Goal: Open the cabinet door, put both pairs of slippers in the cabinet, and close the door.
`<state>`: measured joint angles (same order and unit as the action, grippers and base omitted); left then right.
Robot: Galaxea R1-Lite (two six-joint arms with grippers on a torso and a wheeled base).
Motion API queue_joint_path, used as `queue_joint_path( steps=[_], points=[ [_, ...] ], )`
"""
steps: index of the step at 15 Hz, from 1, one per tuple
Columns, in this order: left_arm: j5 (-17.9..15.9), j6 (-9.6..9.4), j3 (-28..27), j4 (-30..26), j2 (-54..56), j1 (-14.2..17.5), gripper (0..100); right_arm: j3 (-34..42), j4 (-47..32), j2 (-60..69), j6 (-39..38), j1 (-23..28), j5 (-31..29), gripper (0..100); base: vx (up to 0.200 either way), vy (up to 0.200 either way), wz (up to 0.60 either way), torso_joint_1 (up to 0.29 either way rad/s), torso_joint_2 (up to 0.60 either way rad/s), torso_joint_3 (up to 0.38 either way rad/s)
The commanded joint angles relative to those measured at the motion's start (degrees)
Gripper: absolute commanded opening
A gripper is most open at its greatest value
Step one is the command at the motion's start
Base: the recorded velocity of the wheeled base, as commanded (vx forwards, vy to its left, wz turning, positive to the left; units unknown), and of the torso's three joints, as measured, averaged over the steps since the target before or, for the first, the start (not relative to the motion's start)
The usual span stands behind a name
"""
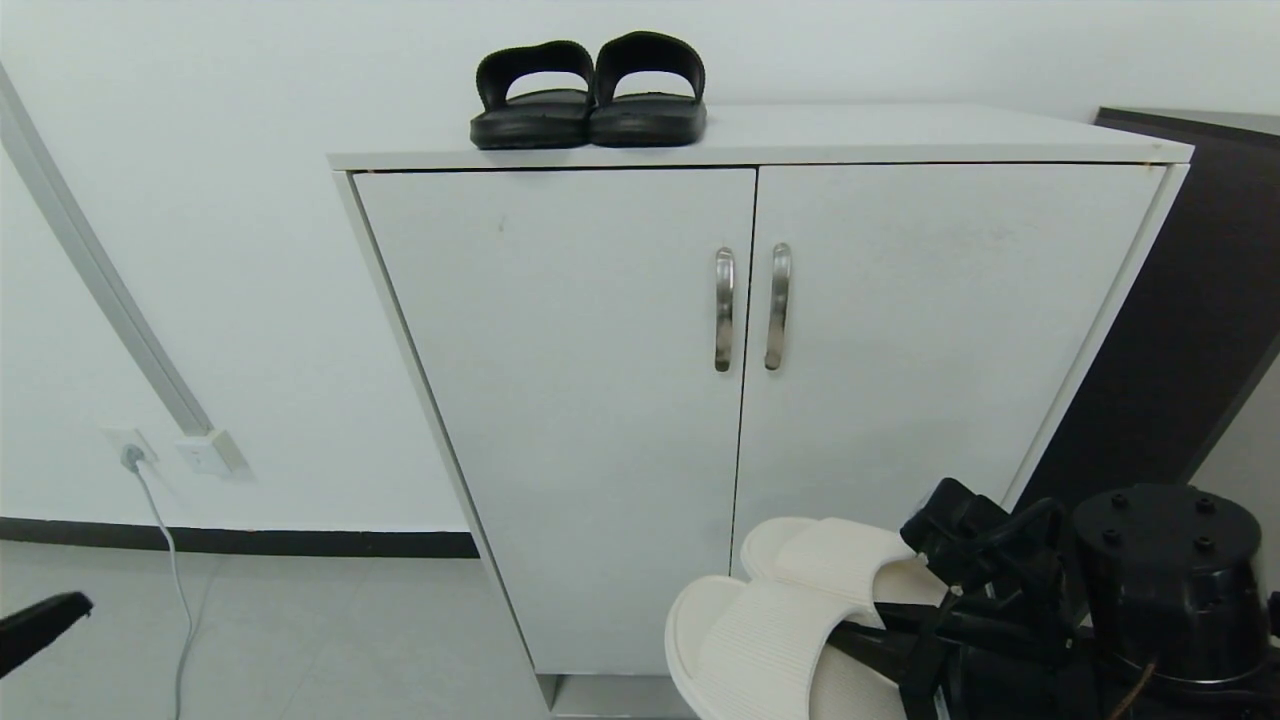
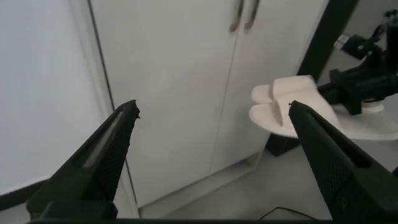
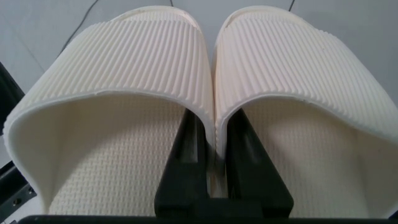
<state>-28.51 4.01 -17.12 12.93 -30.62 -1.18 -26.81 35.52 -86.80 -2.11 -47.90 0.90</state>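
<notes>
Right arm low in front of the cabinet (image 1: 560, 400), forearm roughly level. The right gripper (image 3: 214, 180) is clamped on the white slippers (image 1: 790, 610): one finger sits inside each slipper, pinching the two adjoining inner side walls together. The pair is held side by side off the floor, before the lower part of the right-hand door. Left gripper (image 2: 212, 107) has its fingers spread wide apart with nothing between them, and it faces the cabinet's left door from the side. The white slippers (image 2: 292, 102) are visible beyond it. Both cabinet doors are shut, with two metal handles (image 1: 750, 308) flanking the centre seam. The black slippers (image 1: 590, 95) rest touching each other at the front edge of the cabinet top, toward its left end. Surroundings: white wall, wall socket (image 1: 128, 445) with a grey cable down to a grey floor, and a dark panel (image 1: 1200, 330) right of the cabinet.
</notes>
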Motion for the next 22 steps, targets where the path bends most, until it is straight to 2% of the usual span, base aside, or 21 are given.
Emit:
queue_joint_path(
  steps=[1, 2, 4, 7, 9, 12, 13, 14, 15, 17, 20, 22],
  points=[
    [-2.2, -0.06, -6.3, 3.0, -12.5, -3.8, 100, 0.1, 0.1, 0.1, 0.0, -0.2, 0.0, 0, 0.0, 0.0, 0.0, 0.0, 0.0, 0.0],
    [-2.2, -0.06, -8.7, 3.0, -14.4, -6.5, 100, 0.1, 0.1, 0.0, 0.0, -0.2, 0.0, 0, 0.0, 0.0, 0.0, 0.0, 0.0, 0.0],
    [-1.5, 0.12, -15.1, 2.9, -19.7, -13.8, 100, 0.4, 0.1, 0.0, 0.0, -0.2, 0.1, 0, 0.0, 0.0, 0.0, 0.0, 0.0, 0.0],
    [1.7, 0.65, -21.6, 2.9, -28.3, -24.2, 100, 0.7, 0.1, 0.0, -0.1, -0.2, 0.1, 0, 0.0, 0.0, 0.0, 0.0, 0.0, 0.0],
    [1.6, 1.53, -24.9, 3.1, -33.6, -29.6, 100, 0.8, 0.1, 0.0, -0.1, -0.2, 0.1, 0, 0.0, 0.0, 0.0, 0.0, 0.0, 0.0],
    [1.6, 3.37, -31.4, 3.4, -41.4, -35.0, 100, 1.2, 0.1, -0.1, -0.3, -0.2, 0.2, 0, 0.0, 0.0, 0.0, 0.0, 0.0, 0.0],
    [1.5, 3.64, -32.0, 3.7, -42.1, -35.4, 100, 1.2, 0.1, 0.0, -0.3, -0.2, 0.2, 0, 0.0, 0.0, 0.0, 0.0, 0.0, 0.0],
    [1.3, 5.66, -35.2, 5.7, -46.0, -37.6, 100, 1.3, 0.1, -0.1, -0.4, 0.0, 0.9, 0, 0.0, 0.0, 0.0, 0.0, 0.0, 0.0],
    [1.3, 6.45, -36.8, 7.1, -48.7, -39.5, 100, 1.3, 0.1, 0.0, -0.5, 0.1, 1.1, 0, 0.0, 0.0, 0.0, 0.0, 0.0, 0.0],
    [1.3, 8.47, -39.0, 10.0, -53.4, -40.9, 100, 1.3, 0.1, 0.0, -0.5, 0.2, 1.1, 0, 0.0, 0.0, 0.0, 0.0, 0.0, 0.0],
    [0.6, 11.81, -41.2, 15.6, -58.9, -41.2, 100, 1.8, 0.5, 0.1, -0.5, 0.3, 1.2, 0, 0.0, 0.0, 0.0, 0.0, 0.0, 0.0],
    [0.7, 12.34, -42.4, 17.3, -61.1, -41.9, 100, 2.1, 0.5, -0.3, -0.4, 0.3, 1.2, 0, 0.0, 0.0, 0.0, 0.0, 0.0, 0.0]
  ],
)
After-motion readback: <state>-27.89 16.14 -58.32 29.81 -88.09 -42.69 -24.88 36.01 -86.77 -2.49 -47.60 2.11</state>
